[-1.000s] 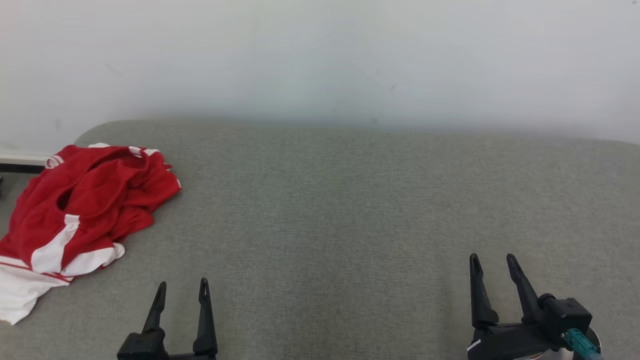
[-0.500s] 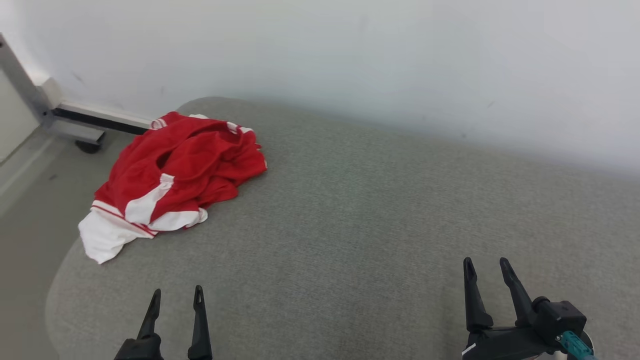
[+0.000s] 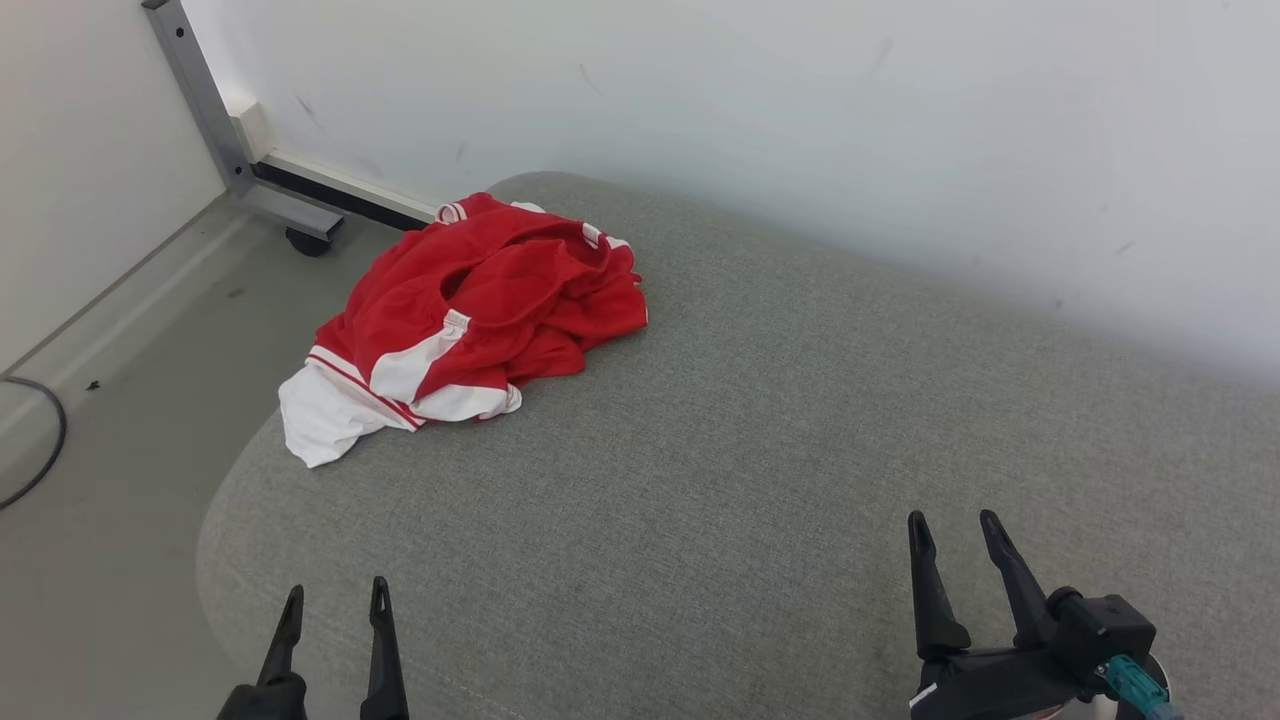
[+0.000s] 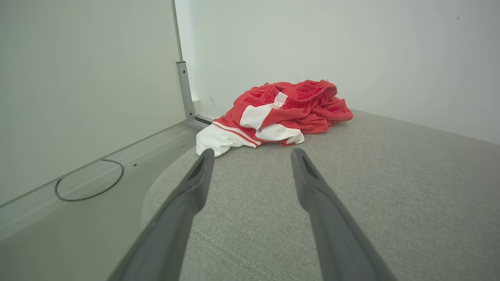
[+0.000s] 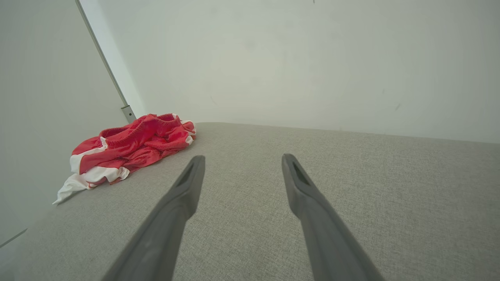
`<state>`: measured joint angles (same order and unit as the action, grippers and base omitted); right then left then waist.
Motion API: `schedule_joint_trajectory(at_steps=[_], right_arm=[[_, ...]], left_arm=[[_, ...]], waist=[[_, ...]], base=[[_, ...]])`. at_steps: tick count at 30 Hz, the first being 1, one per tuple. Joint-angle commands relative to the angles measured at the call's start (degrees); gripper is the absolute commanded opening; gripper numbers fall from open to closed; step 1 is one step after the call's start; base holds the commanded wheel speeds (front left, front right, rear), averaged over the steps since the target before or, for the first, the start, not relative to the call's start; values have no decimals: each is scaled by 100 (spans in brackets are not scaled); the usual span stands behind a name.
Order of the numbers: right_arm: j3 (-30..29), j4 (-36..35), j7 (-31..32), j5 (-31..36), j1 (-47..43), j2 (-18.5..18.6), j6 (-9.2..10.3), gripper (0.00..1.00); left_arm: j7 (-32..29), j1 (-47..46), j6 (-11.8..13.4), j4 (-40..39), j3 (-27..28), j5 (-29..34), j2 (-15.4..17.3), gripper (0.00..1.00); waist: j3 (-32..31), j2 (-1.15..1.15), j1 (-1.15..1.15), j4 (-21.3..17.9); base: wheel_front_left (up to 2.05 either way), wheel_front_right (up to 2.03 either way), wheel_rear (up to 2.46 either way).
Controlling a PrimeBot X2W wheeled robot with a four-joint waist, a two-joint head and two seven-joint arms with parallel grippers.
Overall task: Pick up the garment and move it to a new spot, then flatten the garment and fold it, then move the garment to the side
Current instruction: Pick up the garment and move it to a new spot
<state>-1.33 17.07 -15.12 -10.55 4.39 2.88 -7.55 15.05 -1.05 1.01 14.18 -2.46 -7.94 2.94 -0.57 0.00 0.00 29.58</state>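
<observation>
A crumpled red and white garment (image 3: pixel 480 320) lies in a heap at the far left corner of the grey padded surface (image 3: pixel 760 440), one white part hanging toward the left edge. Straight ahead in the left wrist view the garment (image 4: pixel 277 113) sits well beyond the fingertips. The right wrist view has the garment (image 5: pixel 129 150) far off to the left. My left gripper (image 3: pixel 335 598) is open at the near left edge, nothing between its fingers. My right gripper (image 3: pixel 950 530) stands open at the near right, empty, far from the cloth.
A white wall (image 3: pixel 760 110) runs behind the surface. To the left is bare floor (image 3: pixel 110 400) with a dark cable (image 3: pixel 40 450), a metal frame post (image 3: pixel 200 100) and a caster wheel (image 3: pixel 305 242). A white panel (image 4: pixel 78 78) stands left.
The head camera has turned left, so the garment now sits nearer mid-picture and the floor, post and cable came into view. Garment holds its place and both grippers have moved level over the surface.
</observation>
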Motion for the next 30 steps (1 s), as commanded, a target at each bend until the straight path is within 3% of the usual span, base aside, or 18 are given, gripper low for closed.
schedule_joint_trajectory(at_steps=[1, 9, 13, 22, 30], right_arm=[[14, 10, -6, 3, 17, 0, 12, 100], [28, 24, -6, 41, 13, -1, 12, 100], [-15, -8, -6, 123, -27, 0, 12, 100], [-11, -113, -6, 399, 73, -1, 12, 100], [142, -188, 2, 748, 264, 2, 12, 100]], left_arm=[[20, 75, 0, -30, 12, 47, -9, 100], [20, 10, 98, -19, 87, -1, -9, 100], [20, -302, 5, 193, -3, 118, 9, 100], [-6, -2038, -228, 1296, -27, -3, 72, 100], [-574, -3879, -558, 2860, 9, -166, 502, 100]], waist=[[22, 0, 0, 18], [19, 0, 0, 13], [48, 0, 0, 6], [414, 0, 0, -291], [975, 0, 0, -1041]], base=[[0, 0, 0], [0, 0, 0], [0, 0, 0], [0, 0, 0], [0, 0, 0]])
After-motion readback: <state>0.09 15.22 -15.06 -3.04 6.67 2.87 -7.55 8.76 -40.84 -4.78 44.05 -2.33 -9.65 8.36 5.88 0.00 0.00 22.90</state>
